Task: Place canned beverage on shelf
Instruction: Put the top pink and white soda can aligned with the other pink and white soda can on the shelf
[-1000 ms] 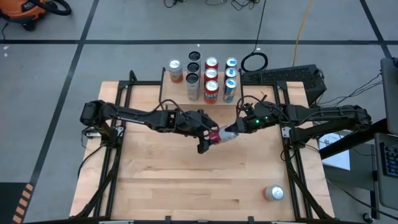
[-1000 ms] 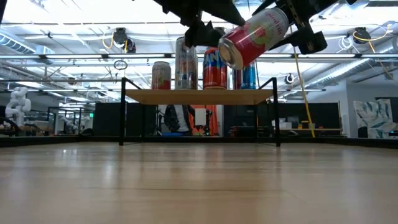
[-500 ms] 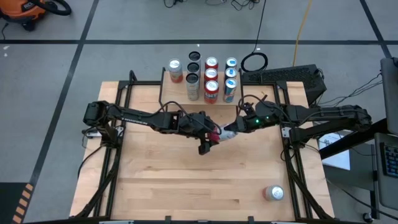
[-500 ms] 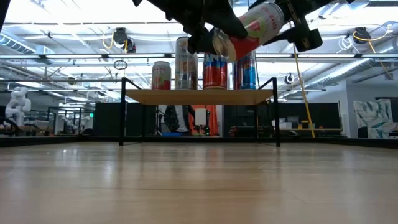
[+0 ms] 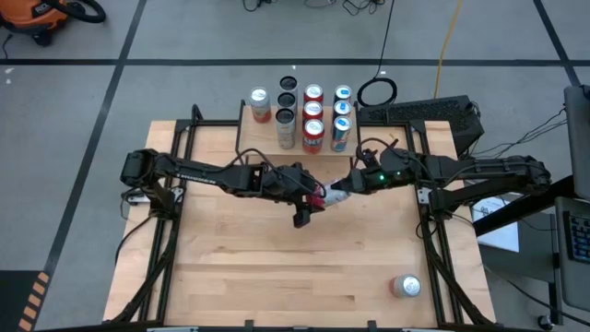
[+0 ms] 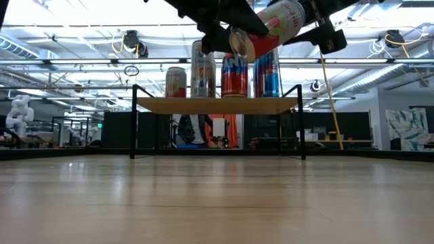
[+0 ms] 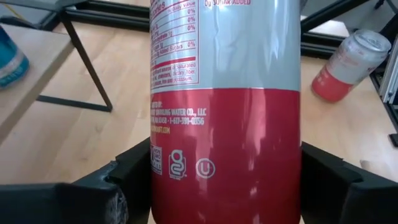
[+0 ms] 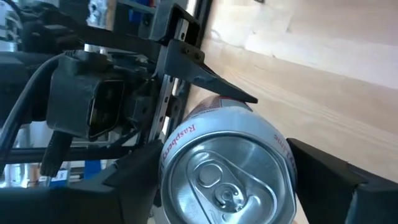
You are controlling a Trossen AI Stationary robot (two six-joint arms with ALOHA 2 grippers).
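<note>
A red-and-white can [image 5: 334,194] is held in the air over the table's middle, tilted, between both grippers; it also shows in the low view [image 6: 271,27]. My right gripper [image 5: 355,187] is shut on its top end. My left gripper [image 5: 312,197] is shut on its red bottom end. The shelf [image 6: 217,105] stands at the table's far middle on thin black legs. Several cans [image 5: 313,115] stand upright on its top board. My left gripper holds the can's red lower part [image 7: 180,186] between its two fingers [image 7: 124,186], one on each side. The fingers come roughly level from the table's left and lie along the can. The can is clear of the table. My right gripper holds the can's sides just below its top rim [image 8: 180,143], one finger [image 8: 134,180] on each side. The fingers come from the table's right and lie along the can, so the lid with its pull tab [image 8: 221,186] faces the wrist camera. The can is tilted, top end higher.
Another red-and-white can [image 5: 407,287] rests on the table near its near right corner; it also shows in the left wrist view [image 7: 351,65]. The shelf's black legs [image 6: 133,122] stand beyond the held can. Bare tabletop [image 5: 277,267] lies toward the near edge.
My right gripper has carried the can a little up and toward the table's left, and the can's red bottom end has come in between my left gripper's fingers. The can stays tilted and clear of the table.
</note>
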